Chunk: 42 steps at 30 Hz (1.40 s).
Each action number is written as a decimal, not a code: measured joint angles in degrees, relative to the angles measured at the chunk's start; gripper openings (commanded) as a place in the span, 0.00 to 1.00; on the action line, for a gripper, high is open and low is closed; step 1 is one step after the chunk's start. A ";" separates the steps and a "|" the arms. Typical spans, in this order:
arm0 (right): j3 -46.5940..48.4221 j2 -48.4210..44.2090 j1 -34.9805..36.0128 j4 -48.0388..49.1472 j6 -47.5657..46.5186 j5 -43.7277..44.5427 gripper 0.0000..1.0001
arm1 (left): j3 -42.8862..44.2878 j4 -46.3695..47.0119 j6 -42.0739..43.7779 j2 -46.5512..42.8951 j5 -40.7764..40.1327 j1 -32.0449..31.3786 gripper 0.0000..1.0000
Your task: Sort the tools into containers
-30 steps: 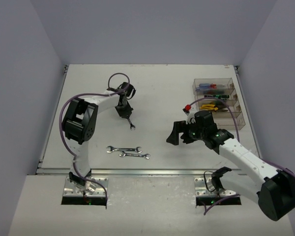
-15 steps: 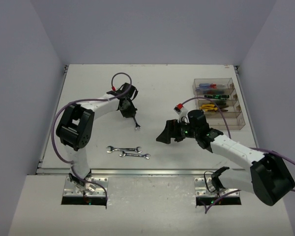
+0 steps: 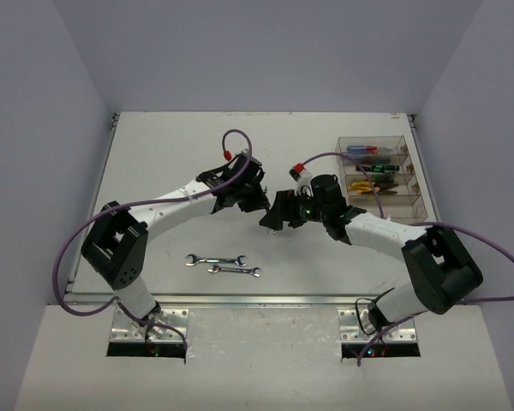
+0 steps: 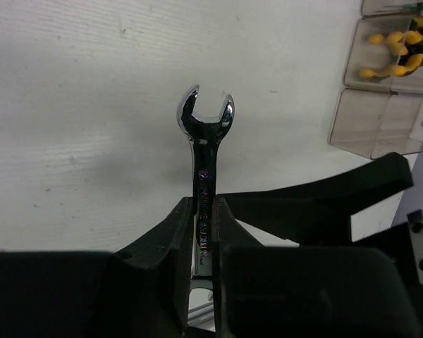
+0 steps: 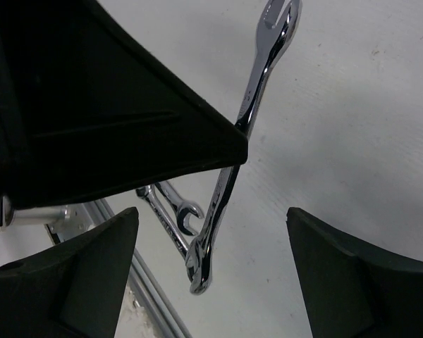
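My left gripper (image 4: 204, 236) is shut on the shank of a silver open-end wrench (image 4: 206, 134), whose open head sticks out past the fingertips. In the top view it hangs over the table's middle (image 3: 255, 203), nose to nose with my right gripper (image 3: 272, 216). The right gripper (image 5: 211, 271) stands open, and the wrench's lower end (image 5: 206, 264) hangs between its fingers without touching them. Two more wrenches (image 3: 216, 259) (image 3: 235, 271) lie near the front edge. The containers (image 3: 381, 180) sit at the right, with screwdrivers and yellow pliers (image 4: 395, 48) inside.
The table's metal front rail (image 3: 265, 300) runs just in front of the two lying wrenches, which also show under the right gripper (image 5: 170, 211). Purple cables loop above both wrists. Grey walls close in the table on the left, back and right.
The left arm has carried the wrench rightward to the table's middle. The right arm has swung left to meet it, and its jaws have narrowed slightly.
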 measured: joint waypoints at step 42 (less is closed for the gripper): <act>3.35 -12.67 -31.05 -41.76 36.72 37.66 0.00 | -5.23 -19.92 6.68 -33.17 -30.44 -2.68 1.00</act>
